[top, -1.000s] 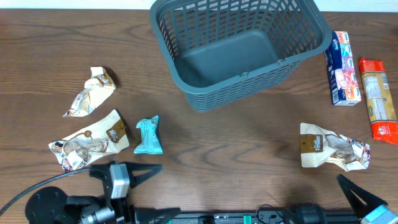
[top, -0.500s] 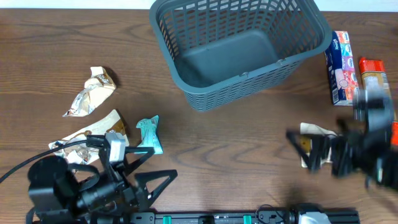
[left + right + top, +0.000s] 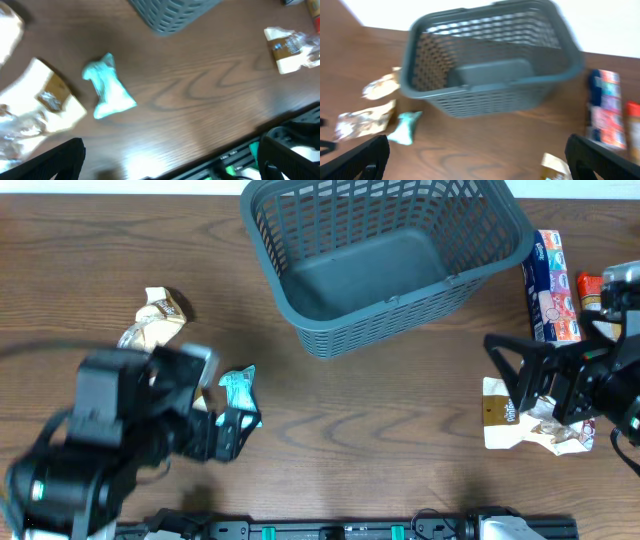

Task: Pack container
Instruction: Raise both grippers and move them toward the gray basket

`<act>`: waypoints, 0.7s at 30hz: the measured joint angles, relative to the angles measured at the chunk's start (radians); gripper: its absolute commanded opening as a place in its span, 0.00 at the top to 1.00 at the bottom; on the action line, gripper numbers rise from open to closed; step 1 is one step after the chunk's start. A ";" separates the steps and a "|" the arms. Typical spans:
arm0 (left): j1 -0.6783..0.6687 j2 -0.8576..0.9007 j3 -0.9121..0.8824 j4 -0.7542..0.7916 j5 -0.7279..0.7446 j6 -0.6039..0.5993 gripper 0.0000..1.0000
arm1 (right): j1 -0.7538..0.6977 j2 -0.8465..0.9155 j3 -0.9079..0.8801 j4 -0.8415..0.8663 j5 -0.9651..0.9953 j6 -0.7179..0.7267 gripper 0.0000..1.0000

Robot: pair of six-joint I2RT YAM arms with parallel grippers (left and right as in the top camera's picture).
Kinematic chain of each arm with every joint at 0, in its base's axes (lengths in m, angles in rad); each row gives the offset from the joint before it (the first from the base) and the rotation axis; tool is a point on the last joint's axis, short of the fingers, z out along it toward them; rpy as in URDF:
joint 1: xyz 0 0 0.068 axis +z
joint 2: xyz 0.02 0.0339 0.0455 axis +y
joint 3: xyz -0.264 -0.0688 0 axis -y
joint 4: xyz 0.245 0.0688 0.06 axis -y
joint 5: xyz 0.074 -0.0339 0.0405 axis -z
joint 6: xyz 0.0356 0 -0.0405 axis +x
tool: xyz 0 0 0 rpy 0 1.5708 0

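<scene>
The container [image 3: 330, 330], a large dark grey lattice basket, stands empty at the far middle of the table; it also shows in the right wrist view as the container [image 3: 485, 97]. My left gripper [image 3: 232, 430] is open just near of a teal snack packet [image 3: 238, 388], with nothing between its fingers. In the left wrist view the teal packet [image 3: 107, 89] lies ahead of the open left gripper [image 3: 170, 162]. My right gripper [image 3: 512, 377] is open above the left end of a beige packet [image 3: 505, 428], empty. The right gripper [image 3: 480, 160] faces the container from a distance.
A crumpled beige packet [image 3: 155, 315] lies at the far left; another beige packet [image 3: 47, 100] sits beside the teal one, mostly under the left arm from overhead. A blue and red box [image 3: 552, 290] and an orange packet [image 3: 592, 285] lie right of the container.
Both arms have come up from the near table edge. The left arm swung out over the left packets; the right arm moved in over the beige packet. Both grippers stayed open.
</scene>
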 measured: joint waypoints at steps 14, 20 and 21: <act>-0.532 0.408 0.364 0.067 -0.301 -0.047 0.01 | -0.010 0.310 -0.001 0.071 0.169 -0.101 0.01; -0.666 0.425 0.365 0.167 -0.274 -0.128 0.01 | -0.052 0.360 -0.005 0.169 0.092 -0.208 0.01; -0.680 0.424 0.367 0.168 -0.257 -0.138 0.02 | -0.064 0.360 -0.005 0.192 0.068 -0.223 0.01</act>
